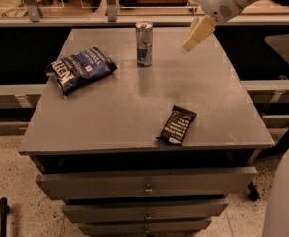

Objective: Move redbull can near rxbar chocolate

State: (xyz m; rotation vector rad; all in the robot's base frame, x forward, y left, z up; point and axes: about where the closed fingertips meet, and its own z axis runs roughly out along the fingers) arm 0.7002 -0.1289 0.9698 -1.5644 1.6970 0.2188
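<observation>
I see the gripper (193, 39) hanging in the air above the far right part of the table (124, 107), near the far edge, with nothing in it. From this angle it reads as one pale tapered shape, so I can't make out whether it is parted or closed. The redbull can (144, 43) stands upright near the middle of the far edge, to the left of the gripper and apart from it. The rxbar chocolate (177, 125) lies flat close to the near edge, toward the near right corner, well apart from the can. A blue snack bag (81, 69) lies near the left edge.
</observation>
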